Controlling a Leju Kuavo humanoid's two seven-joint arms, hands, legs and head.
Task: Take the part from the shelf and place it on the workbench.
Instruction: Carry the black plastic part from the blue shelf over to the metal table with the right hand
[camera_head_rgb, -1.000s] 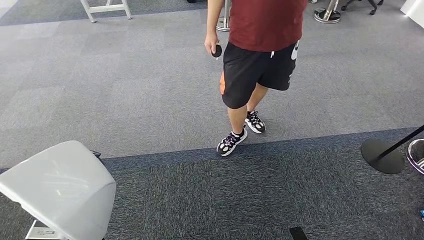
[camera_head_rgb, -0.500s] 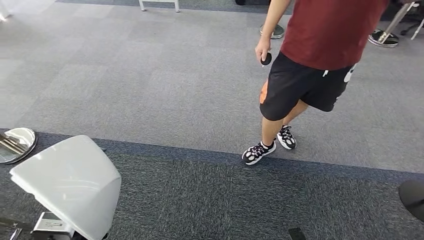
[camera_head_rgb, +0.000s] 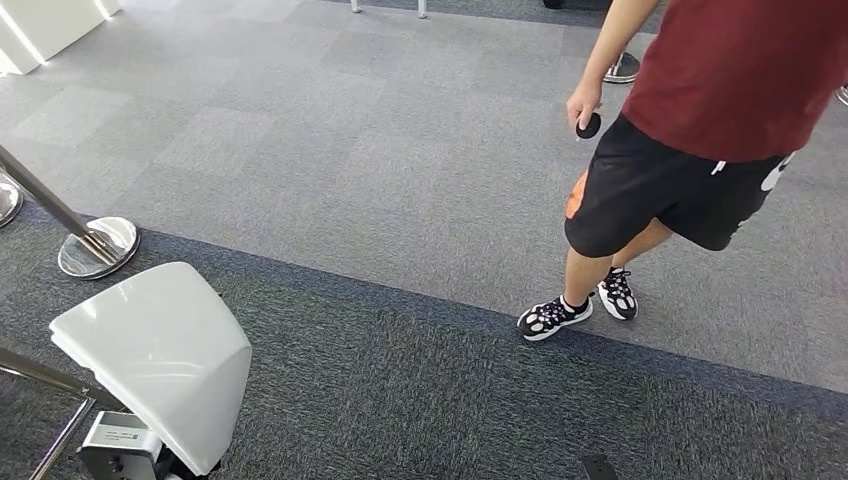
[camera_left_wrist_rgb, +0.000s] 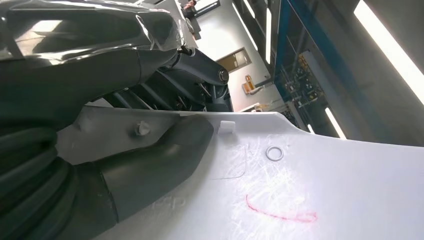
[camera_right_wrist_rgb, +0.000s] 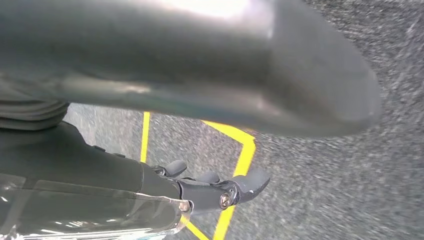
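Grey carpet (camera_head_rgb: 330, 150) fills my head view, a lighter stretch farther off and a darker band nearer to me, with the seam between them running across the frame. At the lower left I see the part (camera_head_rgb: 160, 355), a white glossy moulded panel, carried up off the floor. My left wrist camera shows the left hand (camera_left_wrist_rgb: 125, 165) pressed against it: the thick grey thumb lies flat on the white surface near a small clip, darker fingers reach over the panel's far edge, so I read that hand as gripping the part. A red pen mark and a small ring are on the panel's face.

On the right wrist camera the right hand (camera_right_wrist_rgb: 210, 187) hangs over dark carpet marked with yellow tape (camera_right_wrist_rgb: 240, 165); its dark fingers look partly curled, and I see nothing in them, but I cannot tell whether it is closed or loose.

Ahead and left of centre I have open carpet. A person (camera_head_rgb: 700, 120) in a dark red shirt and black shorts stands at the right, one foot on the seam, holding a small black object (camera_head_rgb: 589, 125). A chrome barrier post (camera_head_rgb: 97, 245) with a round base stands at the left, near the part, and a rail crosses below it.
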